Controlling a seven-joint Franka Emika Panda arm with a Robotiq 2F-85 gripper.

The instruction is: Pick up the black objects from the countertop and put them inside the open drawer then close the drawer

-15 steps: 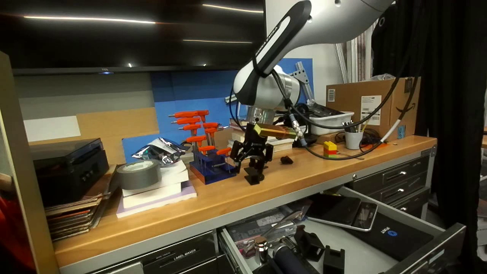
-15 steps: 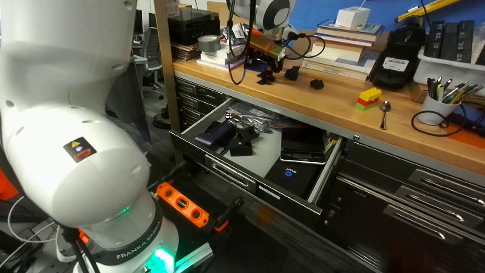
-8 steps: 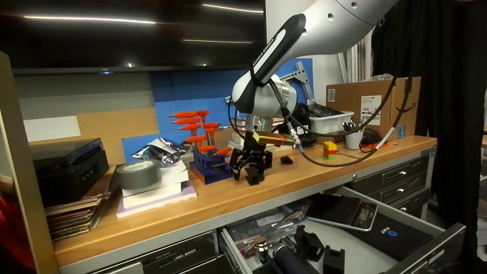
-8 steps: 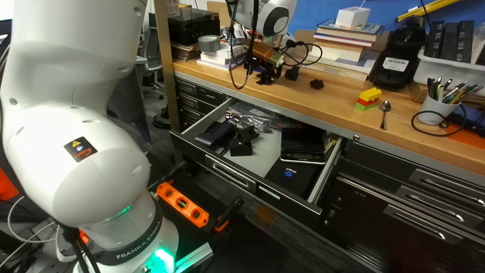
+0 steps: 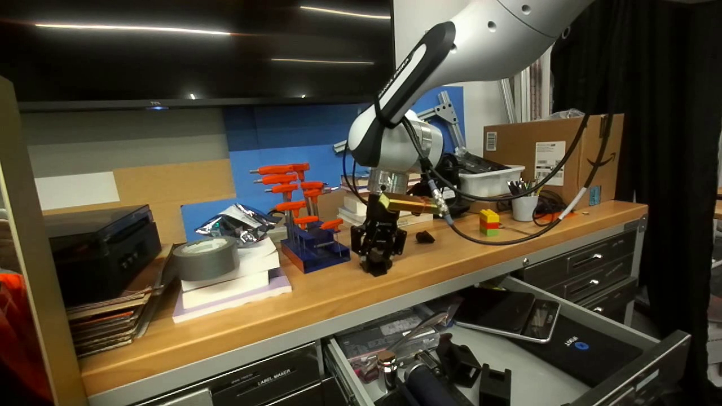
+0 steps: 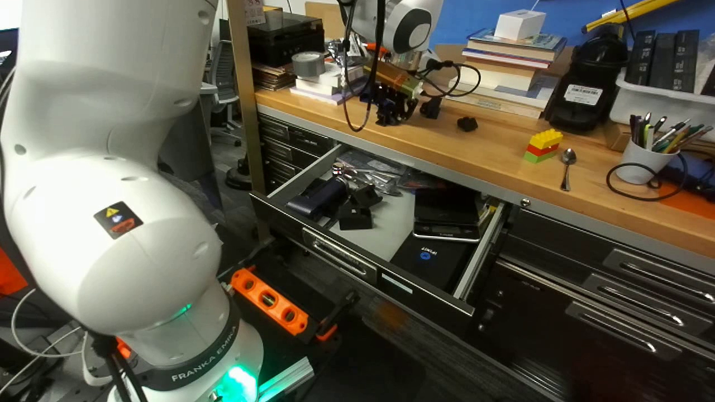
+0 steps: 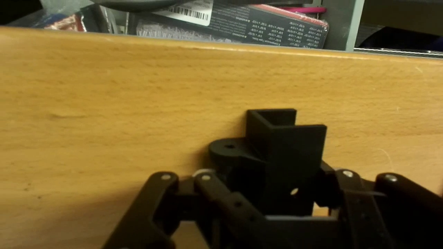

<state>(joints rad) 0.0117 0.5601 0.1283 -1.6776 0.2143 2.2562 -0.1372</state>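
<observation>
— Where's the black object (image 7: 297, 148) you're watching?

— Down on the countertop (image 7: 104, 103), near its front edge, directly under the gripper (image 7: 271, 183). In an exterior view you can see the blue stand (image 5: 315, 260) of orange-handled hex keys (image 5: 276, 179) just beside it.

— And the fingers (image 7: 353, 193)?

— Closing on it, one at each flank, though the left-hand one in the wrist view nears it in deep shadow.

— Which way does it point?

— Its rounded tab (image 7: 221, 152), with a small hole through it, sticks out to the left of the wrist view, roughly along the front edge. The boxy part has three walls and faces its gap the other way, to the right.

— And the long axis?

— Up and down that same view, more or less square to the front edge. The lower end goes behind the fingers, and I can't tell whether that length is standing up or lying flat on the wood.

— Any more of them up there?

— Two: a second black lump (image 6: 430, 108) near the book stack (image 6: 503, 78), and a third one (image 6: 467, 124) farther along, between that and the toy bricks (image 6: 542, 146). Both are too small and dark to say which way they face.

— And the drawer (image 6: 391, 223)?

— Pulled out below the countertop. Black pieces (image 6: 356, 216) lie in it, two boxy ones just beside each other, next to a dark blue cylinder (image 6: 334, 192).
</observation>
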